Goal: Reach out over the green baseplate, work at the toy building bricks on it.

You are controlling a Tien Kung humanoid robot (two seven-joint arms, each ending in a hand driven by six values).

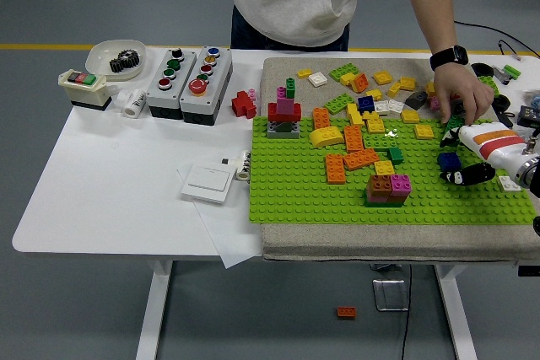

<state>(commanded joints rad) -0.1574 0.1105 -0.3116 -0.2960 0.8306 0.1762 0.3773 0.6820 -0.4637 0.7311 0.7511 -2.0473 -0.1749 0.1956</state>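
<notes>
The green baseplate [295, 191] lies on a grey mat at the table's right half and carries scattered bricks. Among them are a red-and-grey tower [285, 115], flat orange bricks [354, 153] and a brown-and-magenta stack [388, 187]. My right hand [462, 173], white with an orange stripe, reaches in from the right edge. It sits low over the plate, right beside a blue brick [449, 160] that rests on the studs. A person's hand [460, 99] with a black watch hovers just behind my hand, over the loose bricks at the back right. My left arm is out of view.
On the bare table to the left are two grey button boxes [190, 82], a white bowl with a gear [116, 56], a white switch plate [208, 181] and a red brick [244, 104]. A small white brick [510, 183] lies near the plate's right edge.
</notes>
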